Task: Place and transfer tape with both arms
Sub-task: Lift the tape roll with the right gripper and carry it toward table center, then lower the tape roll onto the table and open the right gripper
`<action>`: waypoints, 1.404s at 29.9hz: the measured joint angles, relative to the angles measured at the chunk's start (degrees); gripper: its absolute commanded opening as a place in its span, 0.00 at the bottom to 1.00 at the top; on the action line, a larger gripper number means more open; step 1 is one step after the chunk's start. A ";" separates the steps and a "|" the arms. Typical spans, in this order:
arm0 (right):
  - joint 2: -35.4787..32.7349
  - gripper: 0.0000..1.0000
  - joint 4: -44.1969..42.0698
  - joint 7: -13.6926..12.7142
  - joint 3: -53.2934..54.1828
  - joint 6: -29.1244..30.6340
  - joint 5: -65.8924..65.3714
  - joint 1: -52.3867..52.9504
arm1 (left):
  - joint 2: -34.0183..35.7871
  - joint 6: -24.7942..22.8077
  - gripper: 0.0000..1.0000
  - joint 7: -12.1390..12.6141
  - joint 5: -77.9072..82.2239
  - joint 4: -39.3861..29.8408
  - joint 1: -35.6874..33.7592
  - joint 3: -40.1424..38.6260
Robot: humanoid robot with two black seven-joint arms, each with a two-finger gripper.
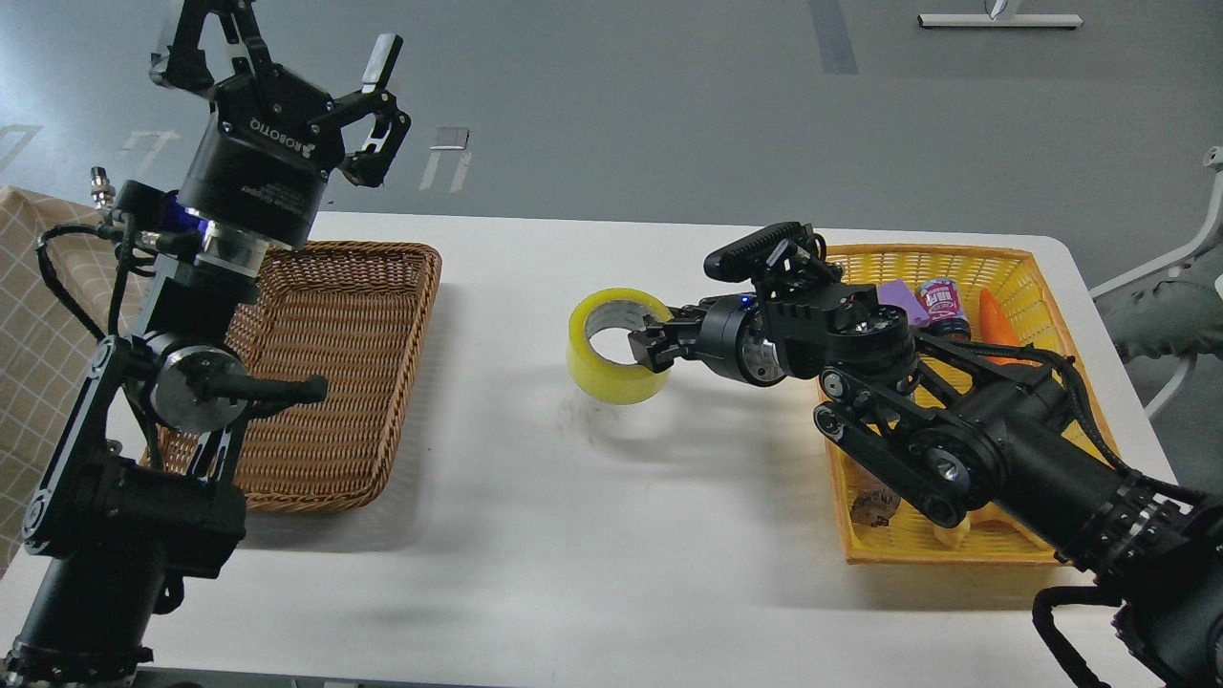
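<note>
The tape (611, 368) is a yellow translucent roll with a grey-white core, at the middle of the white table (535, 535), tilted with its hole facing up and toward me. My right gripper (652, 346) reaches in from the right and is shut on the roll's right wall, one finger inside the core and one outside. The roll looks held just above the table or lightly resting on it. My left gripper (306, 57) is raised high at the upper left, above the brown basket, fingers spread open and empty.
A brown wicker basket (382, 287) sits on the left of the table, empty as far as seen. A yellow basket (965, 263) on the right holds several toys, including an orange carrot (996, 320) and a small can (941, 301). My right arm lies over it.
</note>
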 measured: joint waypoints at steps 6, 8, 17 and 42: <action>1.12 0.07 0.24 -0.45 -0.32 0.00 0.01 -0.82 | 0.24 0.00 0.98 0.00 0.00 0.00 0.22 0.00; 1.21 0.07 0.24 -0.61 -0.35 0.00 0.00 -1.17 | 0.45 0.00 0.98 0.00 0.00 0.00 0.23 0.00; 1.86 0.09 0.68 -0.86 -1.15 0.01 0.19 -2.06 | 0.47 0.00 0.98 0.00 -0.09 0.00 0.42 0.00; 1.57 0.17 1.44 -1.98 -1.55 0.02 0.34 -4.43 | 0.87 -0.09 0.98 -0.09 -0.09 0.19 1.38 -0.69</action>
